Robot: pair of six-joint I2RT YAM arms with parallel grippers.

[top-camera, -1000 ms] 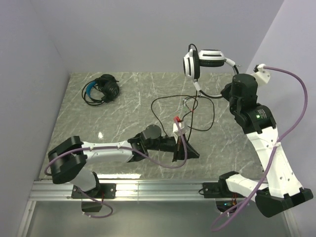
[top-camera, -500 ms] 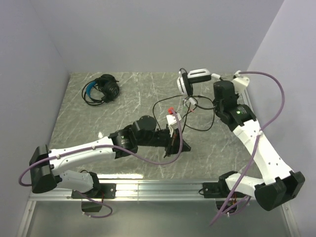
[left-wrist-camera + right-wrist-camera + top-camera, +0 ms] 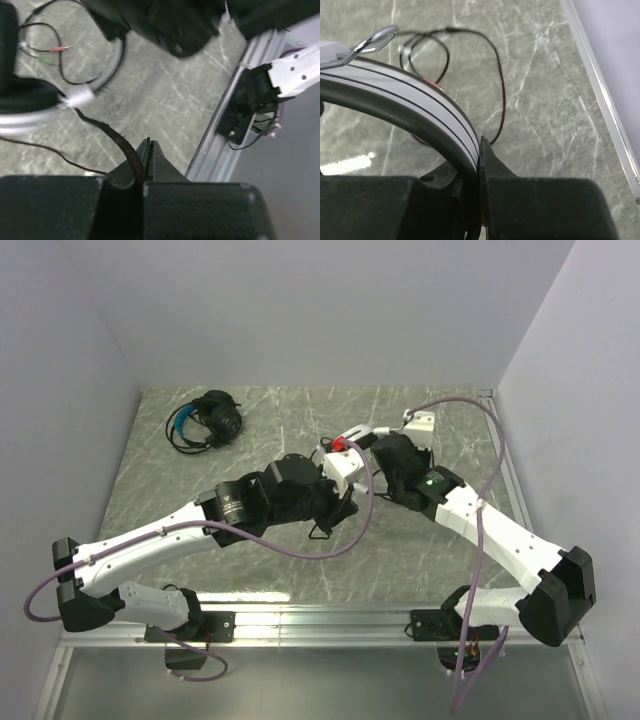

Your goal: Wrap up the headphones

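Note:
The white headphones' headband (image 3: 420,105) arcs out of my right gripper (image 3: 480,142), which is shut on it. In the top view only a white strip of these headphones (image 3: 358,430) shows beside the right gripper (image 3: 372,452), mid-table. My left gripper (image 3: 149,145) is shut on their braided black cable (image 3: 112,136), which runs up to the silver band and a black ear pad (image 3: 22,95). From above, the left gripper (image 3: 333,512) sits just in front of the right one. The black and blue headphones (image 3: 205,420) lie coiled at the back left.
A thin black cable loop (image 3: 495,80) lies on the marble table (image 3: 240,455), ending in red and green plugs (image 3: 55,49). The table's metal rail (image 3: 225,125) and the right arm's base (image 3: 260,95) are close by. Walls bound the left, back and right.
My right arm has carried the white headphones from the back right down to mid-table. My left arm has reached forward and left, and its jaws have stayed closed on the braided cable.

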